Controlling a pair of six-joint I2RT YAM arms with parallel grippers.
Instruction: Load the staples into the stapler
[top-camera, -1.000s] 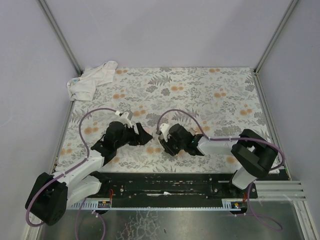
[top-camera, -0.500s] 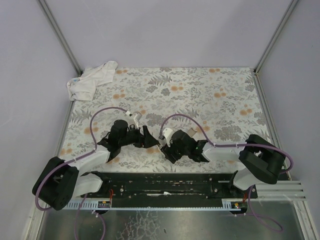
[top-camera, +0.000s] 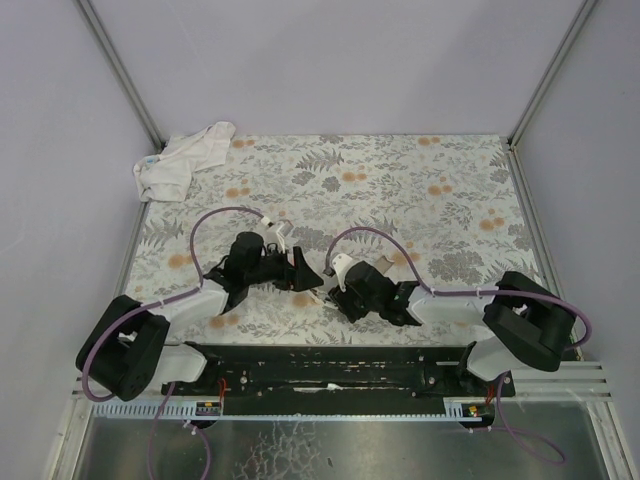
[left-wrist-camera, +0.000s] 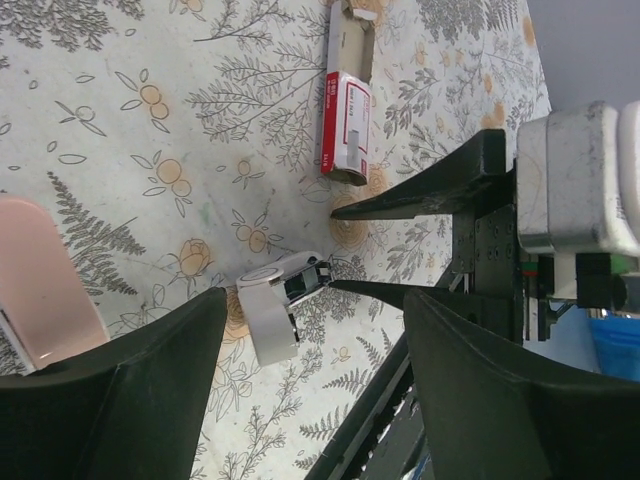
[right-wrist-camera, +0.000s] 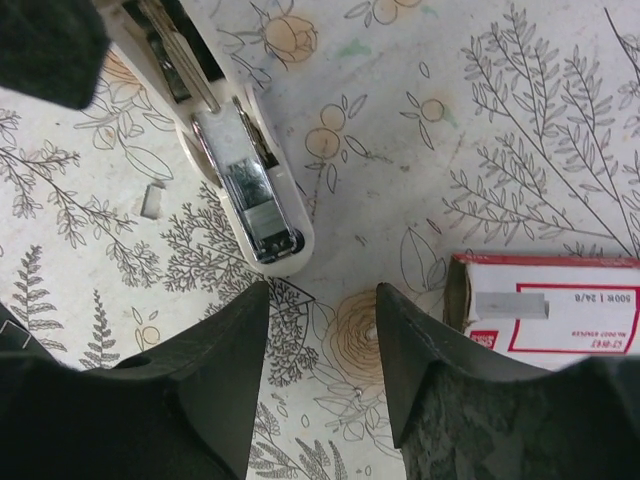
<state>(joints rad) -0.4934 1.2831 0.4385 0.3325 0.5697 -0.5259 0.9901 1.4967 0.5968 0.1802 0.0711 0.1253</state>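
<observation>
The stapler (right-wrist-camera: 250, 195) lies opened on the floral cloth, its metal magazine facing up in a cream body. In the left wrist view its white front end (left-wrist-camera: 272, 315) and a separate pink object (left-wrist-camera: 40, 290) show. The staples box (right-wrist-camera: 560, 315), red and white with an open flap, lies flat to the right of the stapler; it is also visible ahead of my left gripper (left-wrist-camera: 345, 120). My right gripper (right-wrist-camera: 322, 300) hovers open over bare cloth between stapler and box. My left gripper (left-wrist-camera: 315, 310) is open just behind the stapler's front end, holding nothing.
A crumpled white cloth (top-camera: 185, 160) lies at the back left corner. Both grippers (top-camera: 312, 275) (top-camera: 342, 288) nearly meet over the near middle of the mat. A tiny pale scrap (right-wrist-camera: 152, 198) lies beside the stapler. A black rail (top-camera: 330, 365) runs along the near edge.
My left gripper has moved right toward the right gripper. The right gripper has shifted slightly right and nearer, and its jaws stand wider than a second ago.
</observation>
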